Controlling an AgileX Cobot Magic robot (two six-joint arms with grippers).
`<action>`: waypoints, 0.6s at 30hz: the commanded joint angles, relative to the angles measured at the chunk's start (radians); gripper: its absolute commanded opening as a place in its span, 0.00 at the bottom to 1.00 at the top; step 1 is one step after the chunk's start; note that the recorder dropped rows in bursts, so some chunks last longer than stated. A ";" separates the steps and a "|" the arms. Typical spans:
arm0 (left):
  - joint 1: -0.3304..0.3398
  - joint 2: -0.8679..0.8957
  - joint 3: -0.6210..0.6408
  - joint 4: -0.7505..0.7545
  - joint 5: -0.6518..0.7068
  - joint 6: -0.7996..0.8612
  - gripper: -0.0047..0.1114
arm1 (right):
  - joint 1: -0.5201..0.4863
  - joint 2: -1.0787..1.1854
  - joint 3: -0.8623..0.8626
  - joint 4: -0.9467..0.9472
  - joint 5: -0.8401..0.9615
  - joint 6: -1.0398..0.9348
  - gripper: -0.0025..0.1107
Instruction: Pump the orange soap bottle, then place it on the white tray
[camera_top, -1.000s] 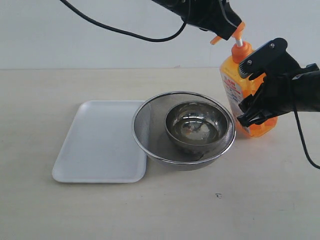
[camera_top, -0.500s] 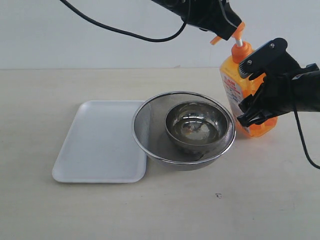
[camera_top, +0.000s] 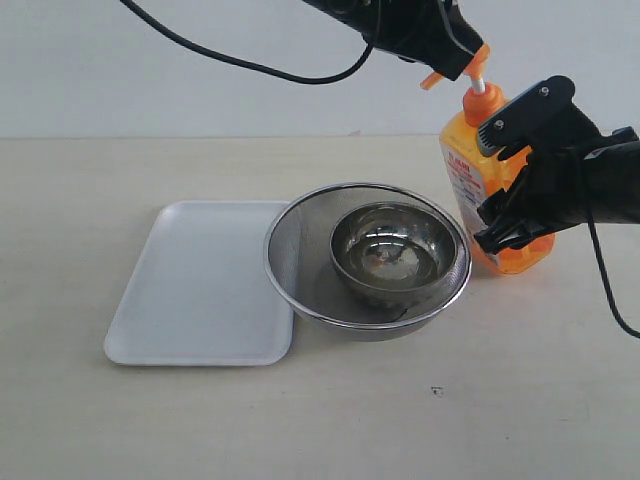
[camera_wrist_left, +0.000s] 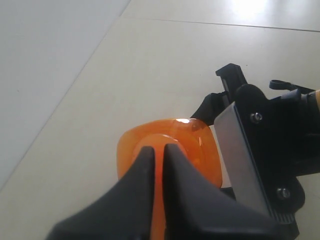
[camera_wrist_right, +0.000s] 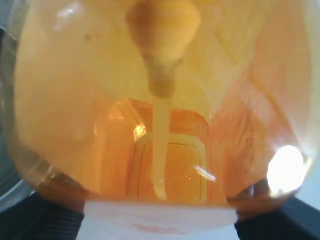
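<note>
The right gripper (camera_top: 510, 178) clasps in its jaws the orange soap bottle (camera_top: 466, 150), tilted and held above the surface beside the strainer (camera_top: 292, 240), apart from the white tray (camera_top: 190, 300). The left gripper (camera_wrist_left: 159, 150), jaws seemingly near-closed, sits on the pump head (camera_wrist_left: 199, 145); we should press straight down, avoiding further tipping.

Bottle (camera_top: 462, 135), right of frame: translucent orange. Label (camera_top: 466, 185): white with red print. Pump (camera_top: 480, 55) orange, stem (camera_top: 478, 86) white. Tray (camera_top: 190, 300), lower left: plain white. Strainer (camera_top: 292, 262), centre: grey steel mesh, bright rim. Bowl (camera_top: 350, 250): mirror-like silver. Table (camera_top: 450, 400) pale beige. Wall (camera_top: 150, 100) off-white. Arms (camera_top: 590, 190), cable (camera_top: 230, 62): black.
</note>
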 joint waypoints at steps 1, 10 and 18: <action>-0.005 0.045 0.034 0.058 0.081 -0.010 0.08 | 0.001 -0.015 -0.006 -0.006 0.001 0.015 0.02; -0.005 0.045 0.034 0.058 0.081 -0.010 0.08 | 0.001 -0.015 -0.006 -0.006 0.001 0.015 0.02; -0.005 0.045 0.034 0.058 0.081 -0.010 0.08 | 0.001 -0.015 -0.006 -0.006 0.001 0.022 0.02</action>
